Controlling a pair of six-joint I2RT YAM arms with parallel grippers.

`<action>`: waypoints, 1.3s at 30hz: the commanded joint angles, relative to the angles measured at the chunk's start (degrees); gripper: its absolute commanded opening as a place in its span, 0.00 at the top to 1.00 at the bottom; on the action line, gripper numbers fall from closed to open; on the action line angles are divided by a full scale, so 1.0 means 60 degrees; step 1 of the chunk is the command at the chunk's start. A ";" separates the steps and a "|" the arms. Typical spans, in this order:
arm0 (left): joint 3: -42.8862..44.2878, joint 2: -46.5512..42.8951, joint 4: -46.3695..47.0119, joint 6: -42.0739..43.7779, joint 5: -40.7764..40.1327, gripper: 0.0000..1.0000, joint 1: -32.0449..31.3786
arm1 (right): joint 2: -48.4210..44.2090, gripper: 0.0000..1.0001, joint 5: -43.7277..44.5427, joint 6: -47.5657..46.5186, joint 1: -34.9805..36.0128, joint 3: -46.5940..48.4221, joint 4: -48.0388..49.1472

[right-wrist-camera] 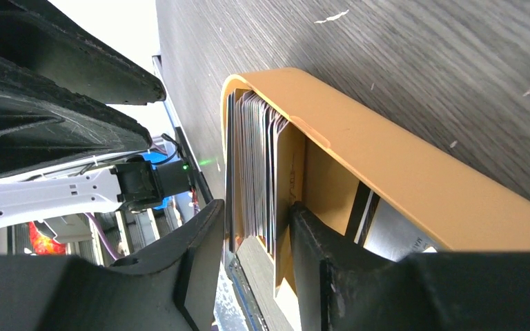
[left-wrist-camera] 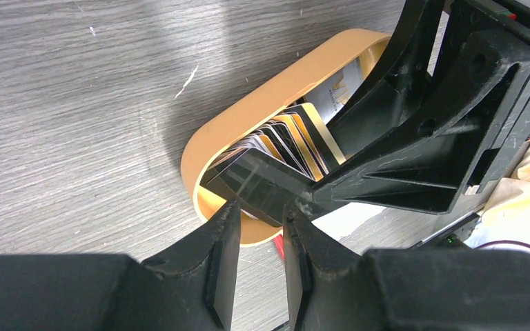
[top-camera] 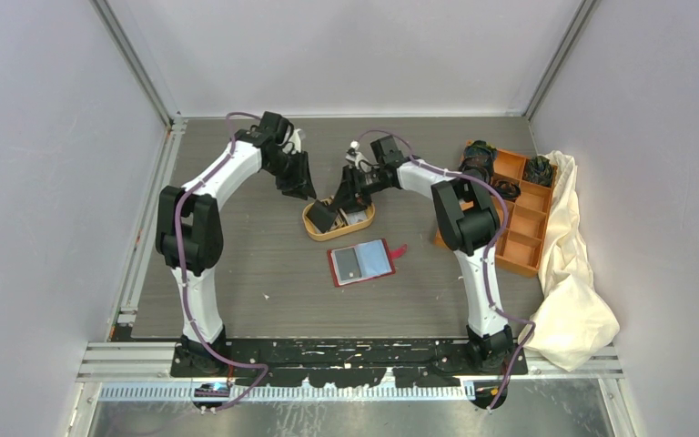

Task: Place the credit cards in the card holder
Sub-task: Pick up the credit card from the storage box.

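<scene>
Right pincer (right-wrist-camera: 255,209) stands astride the cards (right-wrist-camera: 252,152), one finger at each outer face of the stack. The fingers are spread to about the stack's thickness; whether they press it cannot be told. The cards stand on edge at one end of the tray (right-wrist-camera: 400,165), faces set across the tray's long axis, so the stack's thickness runs in line with the closing direction.

Left pincer (left-wrist-camera: 259,210) hovers at the same end of the tray, just outside the rim. Its fingers are narrowly apart and no grip is visible.

The wallet (top-camera: 361,263) lies open on the table (top-camera: 237,264), just on the near side of the tray, lining up and long axis roughly parallel to the tray's. Judgement: the coming move is a lift out of the tray and a short carry to its near side, and the right arm is better placed for it.

Only the top view shows the whole wallet. Only the right wrist view shows the finger-to-stack fit. The left wrist view shows yellowish cards fanned behind the outermost black one.
</scene>
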 commanded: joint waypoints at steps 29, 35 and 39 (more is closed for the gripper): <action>0.0224 -0.0392 0.0208 0.0056 0.0349 0.70 0.0056 | -0.0762 0.58 -0.0334 -0.0161 -0.0192 -0.0127 -0.0146; 0.0226 -0.0392 0.0213 0.0058 0.0341 0.70 0.0056 | -0.0768 0.63 -0.0256 -0.0232 -0.0294 -0.0161 -0.0227; 0.0226 -0.0399 0.0206 0.0058 0.0363 0.70 0.0049 | -0.0812 0.64 -0.0176 -0.0366 -0.0366 -0.0157 -0.0388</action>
